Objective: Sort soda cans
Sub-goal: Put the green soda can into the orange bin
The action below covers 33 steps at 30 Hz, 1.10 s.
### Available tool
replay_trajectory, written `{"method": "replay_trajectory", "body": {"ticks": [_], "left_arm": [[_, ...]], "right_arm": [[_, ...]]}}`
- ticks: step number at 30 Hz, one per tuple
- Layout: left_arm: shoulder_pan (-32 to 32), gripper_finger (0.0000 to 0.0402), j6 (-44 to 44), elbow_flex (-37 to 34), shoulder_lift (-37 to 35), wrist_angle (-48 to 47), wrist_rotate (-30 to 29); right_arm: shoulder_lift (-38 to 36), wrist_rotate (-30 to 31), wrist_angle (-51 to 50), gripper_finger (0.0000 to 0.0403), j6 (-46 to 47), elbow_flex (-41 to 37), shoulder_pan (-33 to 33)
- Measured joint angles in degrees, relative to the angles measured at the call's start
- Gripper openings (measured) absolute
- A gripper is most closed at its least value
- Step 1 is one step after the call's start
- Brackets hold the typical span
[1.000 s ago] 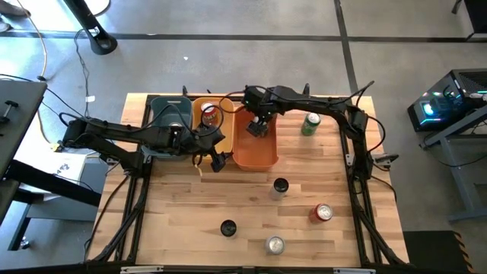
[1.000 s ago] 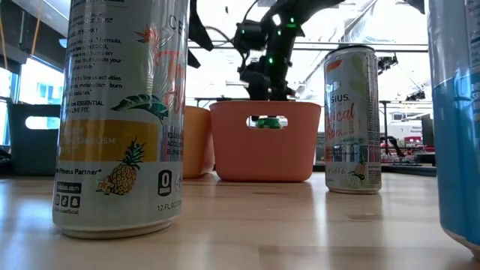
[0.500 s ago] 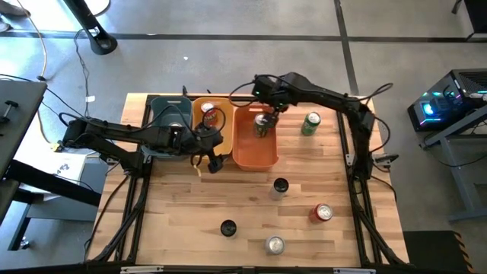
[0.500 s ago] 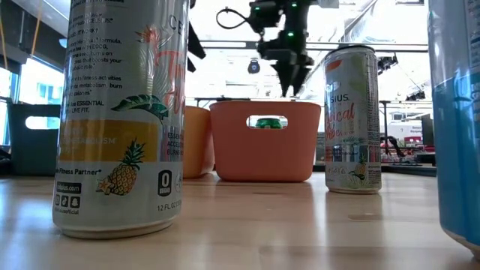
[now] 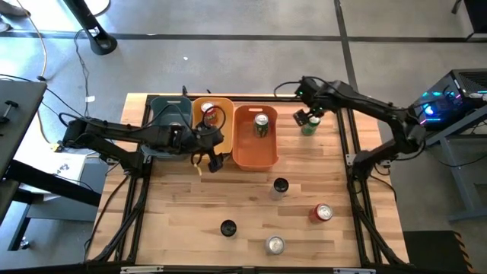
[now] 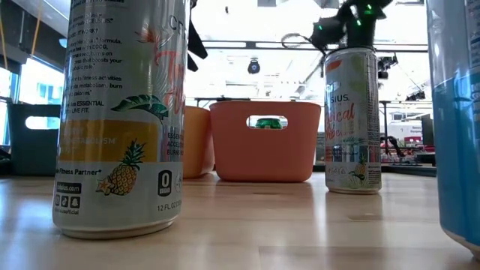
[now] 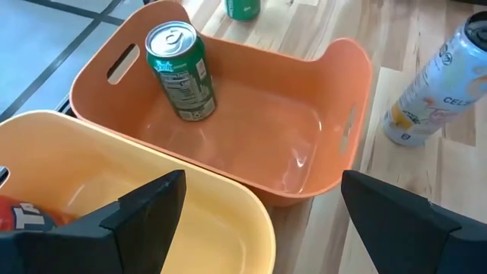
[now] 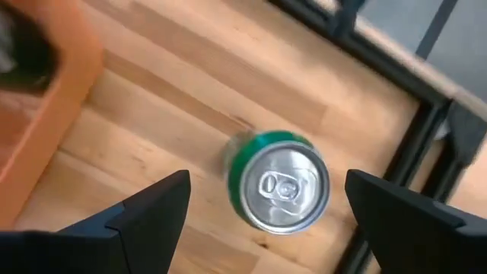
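Note:
My right gripper (image 5: 307, 117) hovers open just above a green can (image 5: 310, 125) that stands upright on the table right of the orange bin; in the right wrist view its fingers (image 8: 156, 213) flank the can's silvery top (image 8: 279, 185) without touching it. A second green can (image 5: 261, 124) stands inside the orange bin (image 5: 254, 157). A red can (image 5: 207, 114) lies in the yellow bin (image 5: 215, 101). My left gripper (image 5: 211, 161) waits open at the near side of the yellow bin. Four more cans stand on the table: a silver can (image 5: 280, 186), a red can (image 5: 323, 213), a silver can with a black top (image 5: 227, 227) and a silver can (image 5: 275, 245).
The dark teal bin (image 5: 163, 105) sits left of the yellow one, partly under my left arm. All three bins line the far edge. The low view is crowded by a close silver can (image 6: 120, 120) and another silver can (image 6: 351, 120). Bare wood lies at the near left.
My right gripper rose out of the orange bin, leaving a green can standing upright inside it. It then swung toward the table's right edge and now hangs over the other green can. My left arm kept still.

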Motion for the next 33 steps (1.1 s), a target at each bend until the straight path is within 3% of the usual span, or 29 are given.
{"method": "replay_trajectory", "body": {"ticks": [5,13,18,33], "left_arm": [[-0.01,0.0344,-0.4,0.0,0.0,-0.01,1.3],[0.01,0.0344,-2.89,0.0,0.0,-0.02,2.17],[-0.01,0.0344,-3.34,0.0,0.0,-0.03,2.83],[-0.01,0.0344,-4.92,0.0,0.0,-0.07,3.05]], "right_arm": [[-0.3,-1.38,4.63,0.0345,-0.54,-5.6,-2.23],[-0.06,1.74,4.82,0.0345,-1.09,-6.11,-3.26],[0.23,-0.71,4.58,0.0345,-0.94,-6.11,-3.5],[10.54,-5.59,5.03,0.0345,-0.09,-6.11,-6.79]]}}
